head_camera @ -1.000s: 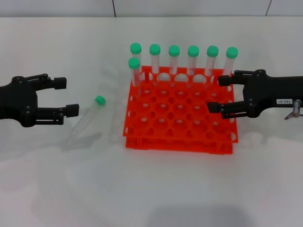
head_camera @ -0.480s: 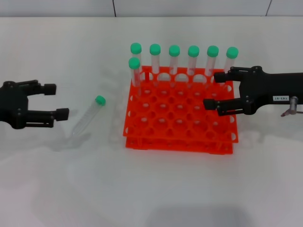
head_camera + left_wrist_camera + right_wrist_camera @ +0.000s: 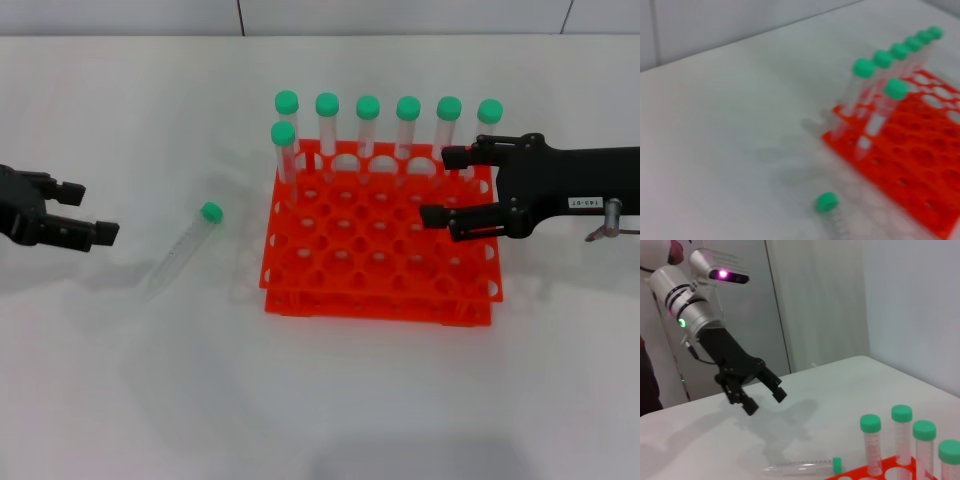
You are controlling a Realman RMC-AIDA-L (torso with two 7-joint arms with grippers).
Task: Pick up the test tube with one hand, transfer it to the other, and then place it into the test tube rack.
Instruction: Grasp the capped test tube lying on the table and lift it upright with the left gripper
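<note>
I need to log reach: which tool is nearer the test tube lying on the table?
Left. The left tool is open beside the test tube; the right tool is open over the test tube rack.

bright even overhead light; soft faint shadows; left wrist view blurred.

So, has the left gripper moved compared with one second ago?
Yes. In the head view the left gripper, open and empty, has drawn back toward the robot's left, farther from the loose test tube, which lies on the table beside the test tube rack.
</note>
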